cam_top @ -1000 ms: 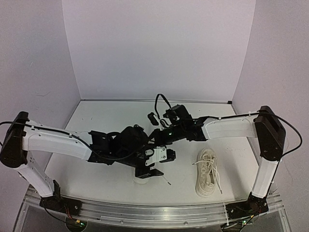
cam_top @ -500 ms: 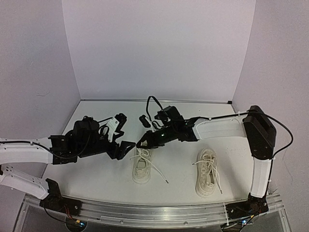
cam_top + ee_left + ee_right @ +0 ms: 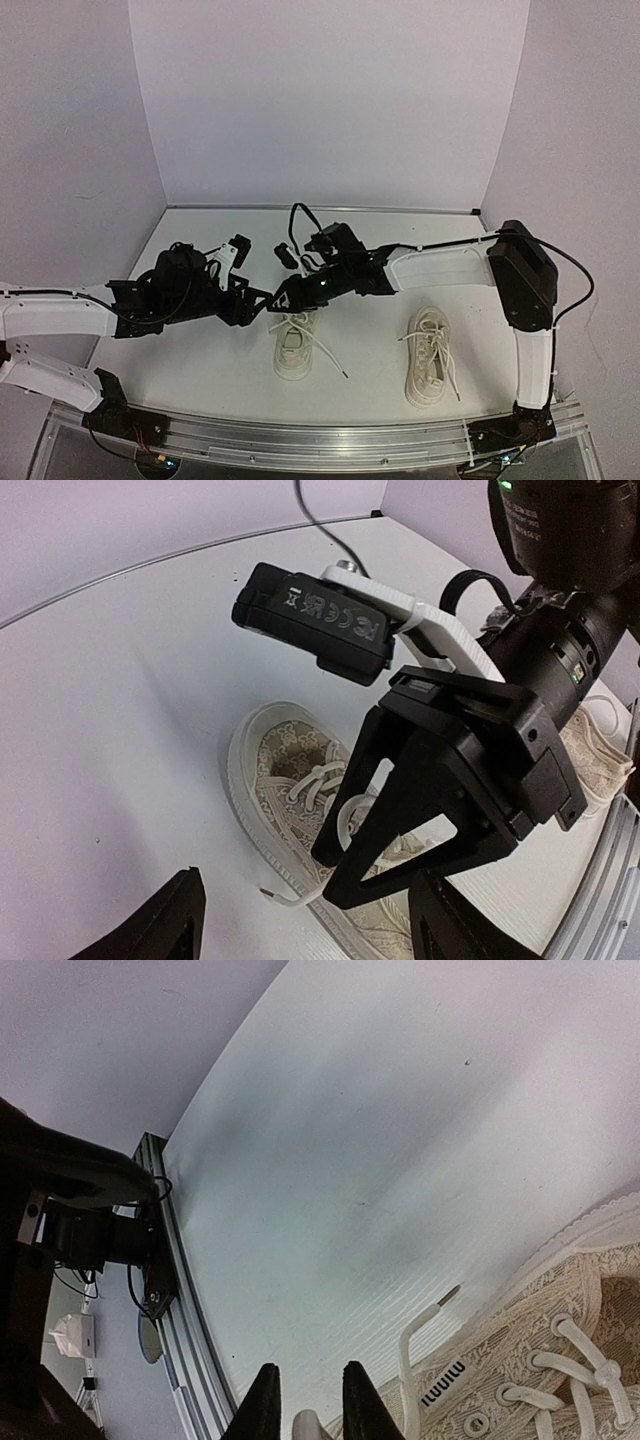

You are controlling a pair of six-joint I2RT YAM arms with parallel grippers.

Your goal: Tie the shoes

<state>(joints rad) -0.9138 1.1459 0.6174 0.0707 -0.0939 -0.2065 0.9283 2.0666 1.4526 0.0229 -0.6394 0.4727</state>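
Plainly, the right gripper (image 3: 308, 1400) is partly open, its fingers close to but not gripping a white lace (image 3: 304, 1424) just above the left-hand shoe (image 3: 293, 350). The left gripper (image 3: 305, 910) gapes wide close beside it, holding nothing, while the other shoe (image 3: 428, 358) sits well apart to the right on the table (image 3: 200, 370).

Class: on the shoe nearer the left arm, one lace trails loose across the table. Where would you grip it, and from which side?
Grip the lace near its free end, coming straight down from above and closing across it. That stretch lies flat on the table, clear of the shoe, so probably nothing else gets pinched.
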